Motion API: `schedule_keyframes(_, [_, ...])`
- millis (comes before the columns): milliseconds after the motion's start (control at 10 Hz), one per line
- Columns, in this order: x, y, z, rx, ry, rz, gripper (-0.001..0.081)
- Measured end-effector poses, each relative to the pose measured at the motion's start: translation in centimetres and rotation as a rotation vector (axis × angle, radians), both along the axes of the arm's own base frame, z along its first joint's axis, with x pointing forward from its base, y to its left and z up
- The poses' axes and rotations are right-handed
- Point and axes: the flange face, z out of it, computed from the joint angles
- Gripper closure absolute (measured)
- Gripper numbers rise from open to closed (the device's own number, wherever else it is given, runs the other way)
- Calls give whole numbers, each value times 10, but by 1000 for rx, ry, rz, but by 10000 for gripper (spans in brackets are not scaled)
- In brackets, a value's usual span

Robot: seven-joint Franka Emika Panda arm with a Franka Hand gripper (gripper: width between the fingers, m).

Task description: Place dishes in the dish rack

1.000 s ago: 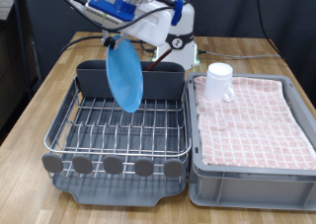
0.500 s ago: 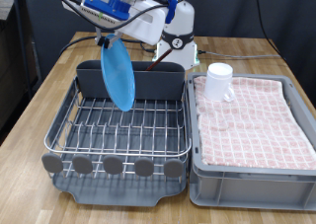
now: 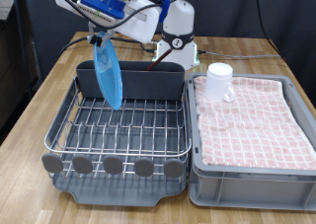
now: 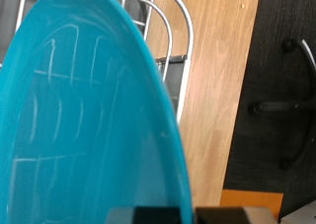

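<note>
Wooden table (image 3: 39, 96): bears all items below.

Gripper (image 3: 100, 38): toward the exterior view's upper left, above the rack's far left part; closed on the top edge of the plate.

Light-blue plate (image 3: 108, 74): hangs on edge from the gripper, nearly vertical, seen almost edge-on; its lower rim is down among or just above the rack's wires (contact cannot be told). In the wrist view the plate (image 4: 84, 125) fills most of the picture, with rack wires (image 4: 158, 32) and the table beyond its rim.

Dish rack (image 3: 123, 125): silver wire on a dark grey tray, left half of the exterior view; no dish rests loose on its wire floor.

Cutlery bin (image 3: 158, 83): dark grey, along the rack's far side, behind the plate.

Grey crate (image 3: 247, 175): just beside the rack on the exterior view's right, lined with a checked cloth (image 3: 257, 120).

White mug (image 3: 218, 80): stands mouth-down on the cloth at the crate's far left corner, well apart from the gripper.
</note>
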Motion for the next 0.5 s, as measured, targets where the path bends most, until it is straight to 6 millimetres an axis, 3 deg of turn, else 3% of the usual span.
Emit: schedule_keyframes(500, [3, -22, -13, -4, -1, 70, 781])
